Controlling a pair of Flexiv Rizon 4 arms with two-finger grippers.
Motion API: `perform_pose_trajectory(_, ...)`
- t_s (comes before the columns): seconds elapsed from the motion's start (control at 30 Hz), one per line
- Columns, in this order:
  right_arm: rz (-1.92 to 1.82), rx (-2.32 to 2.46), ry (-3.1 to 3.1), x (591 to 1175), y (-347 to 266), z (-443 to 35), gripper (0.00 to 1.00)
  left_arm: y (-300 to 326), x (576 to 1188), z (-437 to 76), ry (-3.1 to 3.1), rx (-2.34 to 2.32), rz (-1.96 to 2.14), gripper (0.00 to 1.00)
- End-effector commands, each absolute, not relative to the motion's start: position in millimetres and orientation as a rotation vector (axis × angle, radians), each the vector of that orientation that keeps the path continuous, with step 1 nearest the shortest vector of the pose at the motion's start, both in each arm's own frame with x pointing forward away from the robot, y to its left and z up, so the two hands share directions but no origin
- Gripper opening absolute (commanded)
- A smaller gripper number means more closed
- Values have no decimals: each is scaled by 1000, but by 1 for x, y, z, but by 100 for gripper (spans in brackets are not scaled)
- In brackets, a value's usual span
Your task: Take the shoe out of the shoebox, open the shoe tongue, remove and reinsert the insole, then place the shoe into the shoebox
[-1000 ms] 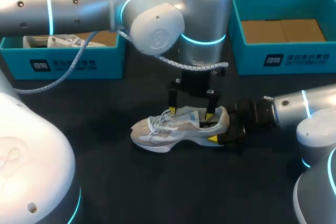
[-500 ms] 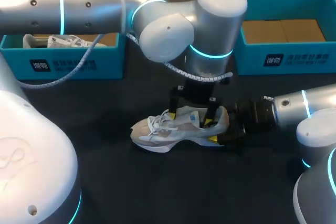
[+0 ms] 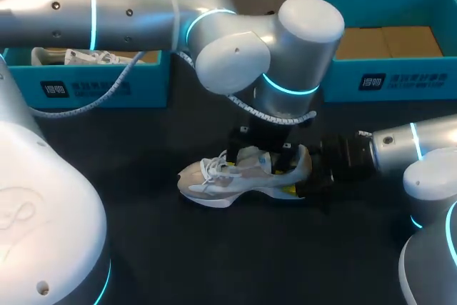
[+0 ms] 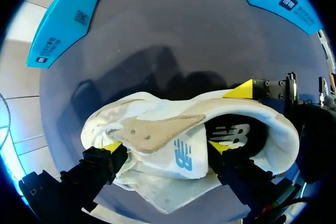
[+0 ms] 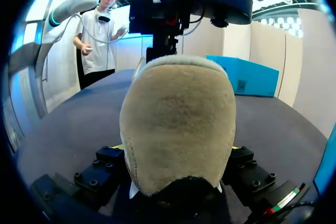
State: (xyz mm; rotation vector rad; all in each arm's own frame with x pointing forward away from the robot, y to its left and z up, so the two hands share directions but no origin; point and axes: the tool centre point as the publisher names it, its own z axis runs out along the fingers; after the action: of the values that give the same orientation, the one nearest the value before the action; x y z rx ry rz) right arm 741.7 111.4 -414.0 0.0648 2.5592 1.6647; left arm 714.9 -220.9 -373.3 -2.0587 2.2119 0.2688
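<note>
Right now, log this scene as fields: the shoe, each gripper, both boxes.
shoe: out of the boxes, on its sole on the table, toe pointing left
right gripper: shut on the shoe's heel, one finger on each side
left gripper: down over the tongue and opening; open, not gripping
left shoebox: holds a second shoe
right shoebox: only its brown floor shows

The dark table (image 3: 214, 248) carries a pale sneaker (image 3: 228, 176) standing on its sole directly under the left gripper (image 3: 260, 156), its heel at the right gripper (image 3: 303, 180). Two teal shoeboxes sit farther back on the table, well apart from both grippers: one shoebox (image 3: 86, 87) on the left gripper's side, the other shoebox (image 3: 385, 80) beyond the right gripper.
</note>
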Motion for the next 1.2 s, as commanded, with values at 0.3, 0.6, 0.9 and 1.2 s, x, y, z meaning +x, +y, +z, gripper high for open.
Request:
perform_pose_trajectory(0.3, 1661, 66, 2560, 741, 113, -414, 0, -199, 715, -355, 2137, -2061, 258, 100)
perform_pose_trajectory(0.6, 1661, 66, 2560, 741, 113, -414, 0, -177, 716, -344, 2128, -2121, 240, 11)
perform_pose_trajectory(0.9, 1661, 66, 2560, 741, 113, -414, 0, -159, 716, -333, 2149, -2176, 181, 0)
perform_pose_trajectory(1.2, 1661, 66, 2560, 741, 113, -414, 0, -144, 717, -317, 2184, -2232, 95, 0)
